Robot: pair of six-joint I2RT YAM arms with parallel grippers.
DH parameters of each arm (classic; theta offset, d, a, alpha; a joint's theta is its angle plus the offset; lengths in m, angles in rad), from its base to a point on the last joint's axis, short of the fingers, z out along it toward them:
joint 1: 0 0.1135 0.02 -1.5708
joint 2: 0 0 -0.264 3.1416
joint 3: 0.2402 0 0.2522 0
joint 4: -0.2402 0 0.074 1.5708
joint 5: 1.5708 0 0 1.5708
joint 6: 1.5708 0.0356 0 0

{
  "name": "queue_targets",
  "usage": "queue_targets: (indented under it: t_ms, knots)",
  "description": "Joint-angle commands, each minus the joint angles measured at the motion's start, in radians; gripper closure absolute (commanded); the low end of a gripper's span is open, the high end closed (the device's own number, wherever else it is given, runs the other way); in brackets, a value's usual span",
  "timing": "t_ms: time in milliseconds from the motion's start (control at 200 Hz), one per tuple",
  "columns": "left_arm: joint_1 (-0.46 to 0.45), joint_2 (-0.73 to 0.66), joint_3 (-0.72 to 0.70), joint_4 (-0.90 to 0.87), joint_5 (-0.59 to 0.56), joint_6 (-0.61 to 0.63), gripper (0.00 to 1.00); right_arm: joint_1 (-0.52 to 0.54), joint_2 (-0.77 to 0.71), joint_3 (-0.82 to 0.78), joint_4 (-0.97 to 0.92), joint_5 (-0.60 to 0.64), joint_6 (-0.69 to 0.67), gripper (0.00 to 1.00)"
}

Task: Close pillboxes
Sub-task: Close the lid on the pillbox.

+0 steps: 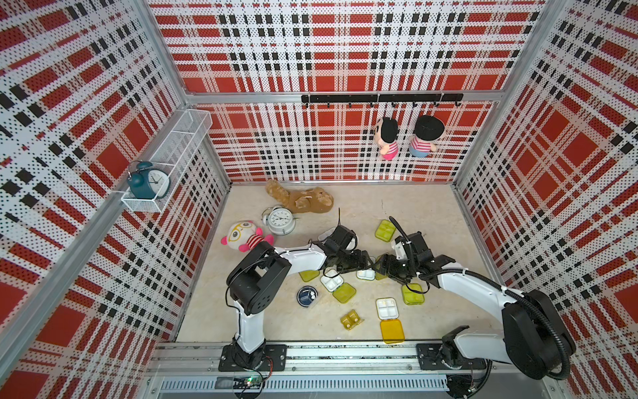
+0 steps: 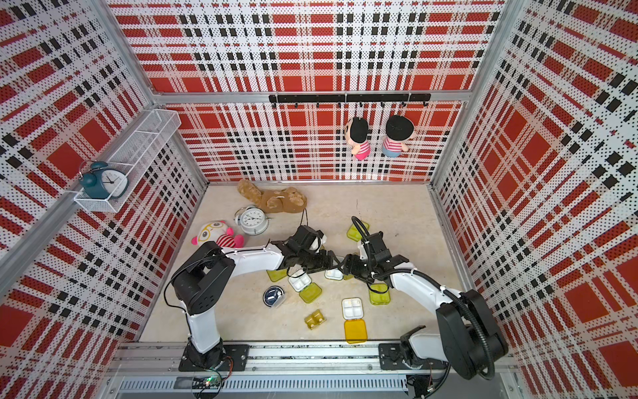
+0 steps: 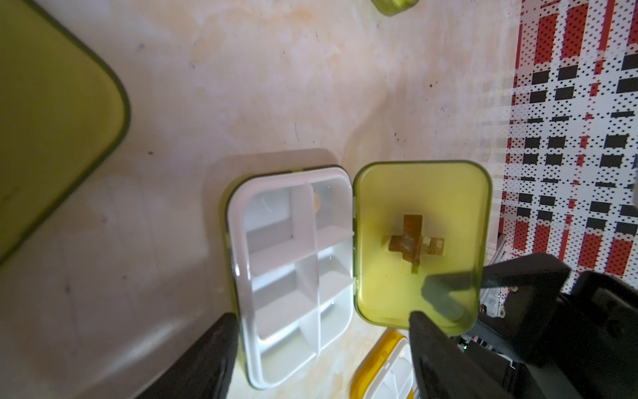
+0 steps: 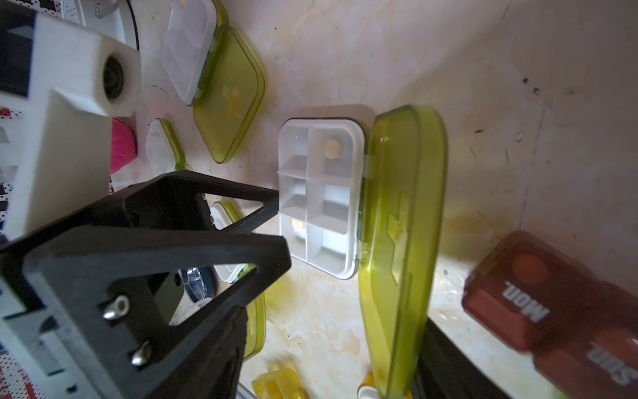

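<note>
1. Plaid walls box in a pale marbled table. Both arms reach to its middle, claws almost meeting.
2. One pillbox lies there, slightly right of centre. Its white tray is flat and its green lid stands hinged up, tilted partway over.
3. The left gripper has its jaws apart, straddling the tray without clamping. The right gripper is spread too, with one finger showing dark through the lid from behind.
4. Step in hand, I judge: folding this lid shut while the tray is steadied. The next move calls for a push over the hinge, then a press down until it latches. The left claw's finger on the lid side may block the swing.
5. Left to close: the orange-lidded box near the front edge and an open green box just beside the work.
6. Smaller ones: a navy round box, an amber box and a brown box.
7. The white alarm clock sits well apart, toward the back-left corner.
</note>
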Motion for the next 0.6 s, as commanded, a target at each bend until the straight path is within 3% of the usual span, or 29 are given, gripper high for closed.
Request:
queue_targets:
  t_ms: [0,591]
  knots:
    - [-0.010,0.010,0.025,0.013,0.010,0.002,0.21,-0.001,-0.013,0.026,0.045,-0.015,0.004,0.27]
    - [0.013,-0.018,-0.019,0.022,0.019,0.015,0.21,-0.001,0.014,0.050,0.092,-0.041,0.048,0.27]
